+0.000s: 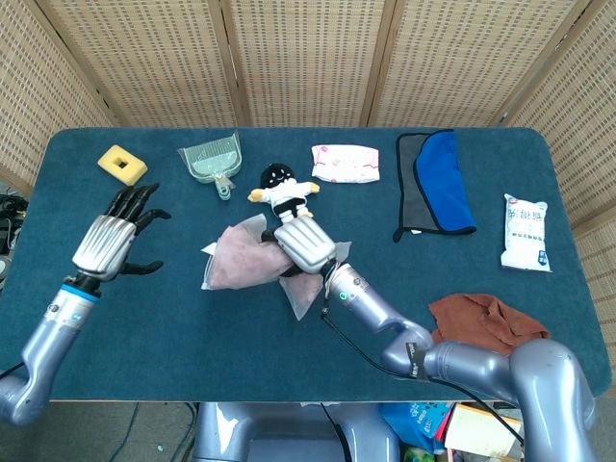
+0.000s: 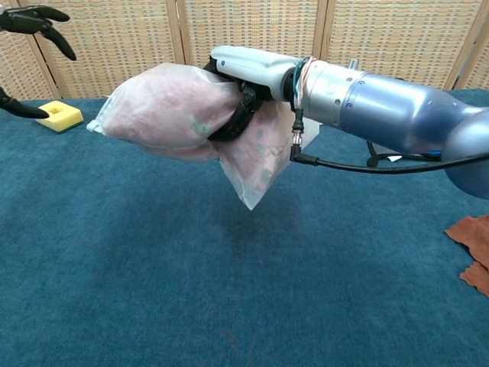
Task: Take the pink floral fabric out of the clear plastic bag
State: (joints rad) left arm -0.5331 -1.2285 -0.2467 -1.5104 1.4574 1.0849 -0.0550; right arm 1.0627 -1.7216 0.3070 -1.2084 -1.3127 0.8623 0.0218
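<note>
Right hand (image 1: 304, 245) grips lifted bag (image 2: 172, 111) (left hand (image 1: 108, 241) spread).

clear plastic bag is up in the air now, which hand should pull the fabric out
Left. The right hand already grips the clear plastic bag, while the left hand is free, fingers spread, beside it.

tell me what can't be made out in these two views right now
- Right hand, chest view: its fingers wrap under the clear plastic bag, so their grip is mostly hidden.
- Bag opening: neither view shows which end is open.
- Left hand, chest view: cut off by the top left edge; the head view shows it whole, fingers spread.
- Plush toy, head view: its lower part is covered by the right hand.
</note>
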